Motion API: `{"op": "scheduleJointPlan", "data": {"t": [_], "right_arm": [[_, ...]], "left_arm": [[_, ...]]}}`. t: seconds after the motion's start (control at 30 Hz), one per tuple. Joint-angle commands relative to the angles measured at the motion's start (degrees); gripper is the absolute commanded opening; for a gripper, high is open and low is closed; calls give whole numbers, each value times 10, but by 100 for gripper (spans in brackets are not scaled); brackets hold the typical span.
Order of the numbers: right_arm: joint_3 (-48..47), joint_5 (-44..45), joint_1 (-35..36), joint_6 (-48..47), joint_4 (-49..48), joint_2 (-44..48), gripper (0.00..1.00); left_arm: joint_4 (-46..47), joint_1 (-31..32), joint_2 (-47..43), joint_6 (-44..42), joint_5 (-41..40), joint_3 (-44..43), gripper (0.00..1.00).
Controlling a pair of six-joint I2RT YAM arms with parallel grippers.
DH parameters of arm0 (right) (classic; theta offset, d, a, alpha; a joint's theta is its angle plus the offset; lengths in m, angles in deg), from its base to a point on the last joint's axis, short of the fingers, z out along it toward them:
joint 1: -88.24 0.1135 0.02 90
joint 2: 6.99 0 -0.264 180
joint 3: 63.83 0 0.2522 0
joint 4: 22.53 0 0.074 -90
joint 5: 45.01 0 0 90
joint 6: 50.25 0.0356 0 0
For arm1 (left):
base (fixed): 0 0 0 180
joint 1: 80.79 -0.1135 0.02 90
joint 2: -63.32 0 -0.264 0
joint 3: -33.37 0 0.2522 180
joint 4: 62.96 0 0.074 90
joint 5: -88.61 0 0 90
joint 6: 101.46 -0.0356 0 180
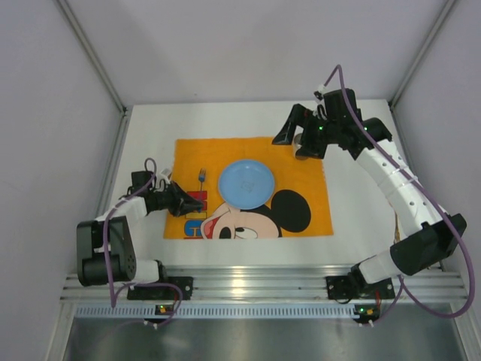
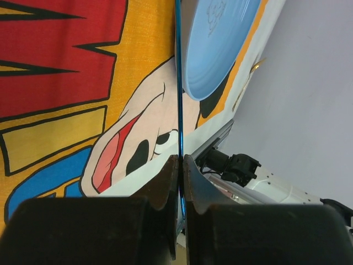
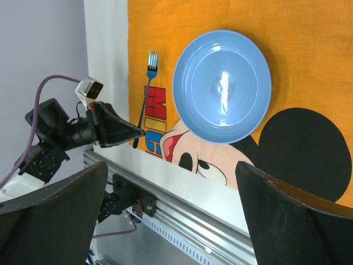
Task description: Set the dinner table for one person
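Top view: the white surface (image 1: pixel 361 226) is seen filling the enclosed cell, with an orange cartoon placemat (image 1: pixel 308 169) laid on its middle. A blue plate (image 1: pixel 246 183) is set on the placemat, and a blue fork (image 1: pixel 201 179) is laid just left of it, tines toward the far side. The left gripper (image 1: pixel 197 205) is held low at the near end of the fork handle. The right gripper (image 1: pixel 297 139) is raised over the far right corner of the placemat, fingers spread apart. Left wrist view: the left fingers (image 2: pixel 165 176) are seen clamped together on the fork (image 2: pixel 179 83), shown edge-on as a thin blue line running away over the placemat (image 2: pixel 138 49); the plate (image 2: pixel 218 44) is seen just right of it. Right wrist view: the right fingers (image 3: pixel 55 221) are seen wide apart with nothing between them, well above the placemat (image 3: pixel 309 66). The plate (image 3: pixel 222 85) and fork (image 3: pixel 148 94) are seen below, with the left gripper (image 3: pixel 139 131) at the fork's handle end, and a strip of bare surface (image 3: pixel 105 55) alongside.
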Motion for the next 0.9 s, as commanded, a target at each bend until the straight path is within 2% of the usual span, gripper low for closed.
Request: {"op": "scheduleJointPlan", "data": {"t": [0.0,0.07,0.37,0.5,0.6,0.67,0.73,0.8,0.83,0.87], "right_arm": [[-8,-10,-5,-14,-9,13,100],[-5,-12,-7,-19,-9,13,100],[14,-21,-29,-32,-7,26,100],[23,-22,-59,-43,-1,40,100],[38,-31,-100,-61,10,48,100],[52,-38,-130,-82,20,59,100],[72,-32,-176,-107,37,74,100],[86,32,-198,-118,64,86,100],[97,43,-204,-118,67,92,100],[108,46,-211,-118,66,98,100]], "left_arm": [[-9,-5,17,-20,28,-29,8],[-22,-5,18,-21,26,-35,14],[-62,-8,11,-24,6,-37,21],[-76,-7,-9,-20,-1,-40,36],[-93,-7,-19,-26,-13,-46,41],[-116,-7,-27,-33,-22,-51,48],[-135,-8,-42,-34,-30,-57,60],[-149,-8,-58,-33,-34,-65,69],[-161,-8,-63,-30,-34,-68,80],[-167,-8,-74,-29,-35,-70,81]]}}
